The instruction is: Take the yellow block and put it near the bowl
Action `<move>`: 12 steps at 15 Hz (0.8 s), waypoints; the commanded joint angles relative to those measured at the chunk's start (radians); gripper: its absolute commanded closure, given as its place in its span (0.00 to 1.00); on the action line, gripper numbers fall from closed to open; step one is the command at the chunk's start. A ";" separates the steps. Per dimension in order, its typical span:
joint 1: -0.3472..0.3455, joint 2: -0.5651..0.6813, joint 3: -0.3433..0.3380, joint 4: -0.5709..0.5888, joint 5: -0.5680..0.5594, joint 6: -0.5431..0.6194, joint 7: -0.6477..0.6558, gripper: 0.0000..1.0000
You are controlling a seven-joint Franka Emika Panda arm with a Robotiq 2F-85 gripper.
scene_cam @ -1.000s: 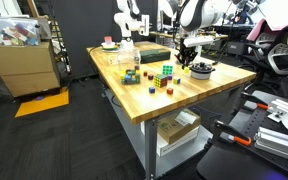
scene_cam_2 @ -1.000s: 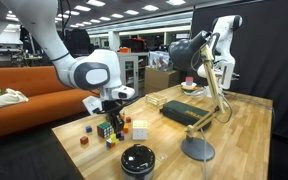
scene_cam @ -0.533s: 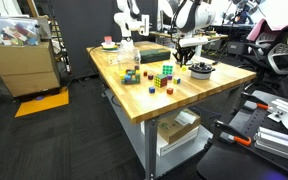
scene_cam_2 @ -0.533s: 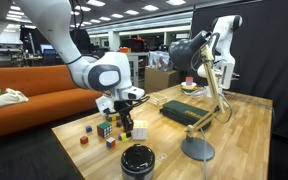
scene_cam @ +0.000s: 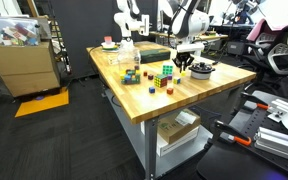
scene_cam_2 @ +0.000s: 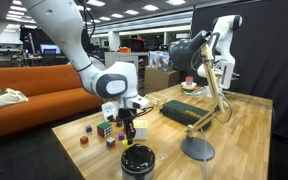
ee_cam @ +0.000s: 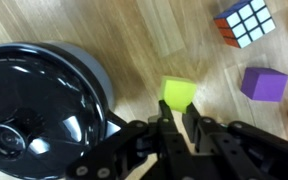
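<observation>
Placement step: gripper (ee_cam: 179, 120) pinched narrow on yellow block (ee_cam: 179, 92), just beside bowl (ee_cam: 96, 72) rim above table (ee_cam: 134, 30); next move likely needs a short drop onto bare wood, then release without nudging the bowl.

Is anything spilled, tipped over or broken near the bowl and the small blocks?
Nothing stands out. In the wrist view the bowl sits upright on the table, the yellow block is beside it by the gripper, and the purple block and puzzle cube rest flat. No spill or damage shows.
</observation>
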 commanded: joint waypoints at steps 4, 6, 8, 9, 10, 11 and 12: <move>-0.069 0.030 0.063 0.060 0.082 -0.070 -0.061 0.50; -0.056 0.024 0.047 0.055 0.069 -0.059 -0.044 0.37; -0.041 0.007 0.034 0.035 0.053 -0.057 -0.032 0.23; -0.032 -0.006 0.030 0.018 0.045 -0.052 -0.028 0.15; -0.023 -0.039 0.032 -0.018 0.039 -0.065 -0.033 0.08; -0.036 0.018 0.036 0.036 0.052 -0.041 -0.030 0.26; -0.030 0.005 0.037 0.022 0.050 -0.045 -0.030 0.20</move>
